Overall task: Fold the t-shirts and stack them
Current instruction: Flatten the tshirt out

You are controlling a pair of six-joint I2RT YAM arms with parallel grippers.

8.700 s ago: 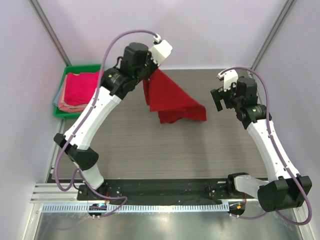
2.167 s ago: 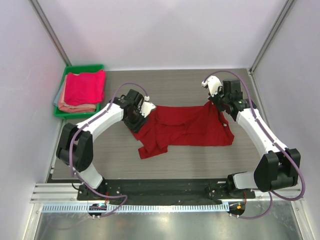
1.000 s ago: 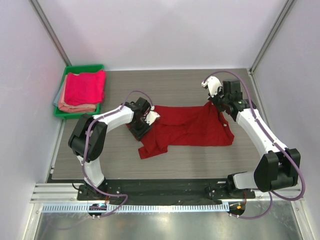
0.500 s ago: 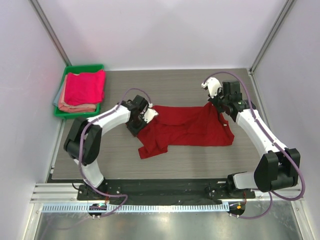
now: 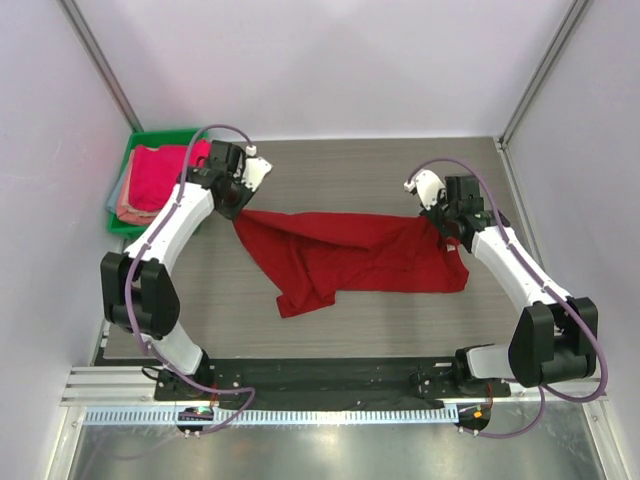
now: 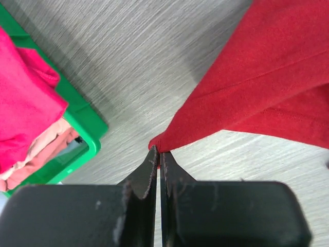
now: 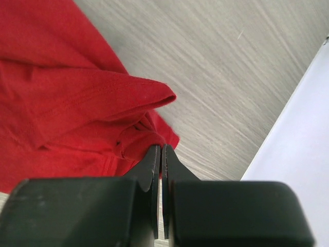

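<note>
The table point(image 5: 360, 170) is grey, wood-grained laminate, flat and matte. Across its middle lies the red shirt point(image 5: 350, 250). It is a soft, light knit, limp and creased, with one flap trailing toward the near side. It should drape and stretch rather than hold a shape, so corners and hems are the places to pinch. At far left, a green plastic tray point(image 5: 160, 136) holds the folded shirts point(image 5: 160, 175), pink over salmon. The left gripper point(image 6: 158, 154) is clamped on the red shirt's left corner, which is drawn to a taut point. The right gripper point(image 7: 160, 149) is pinched on a bunched hem at the right end.
</note>
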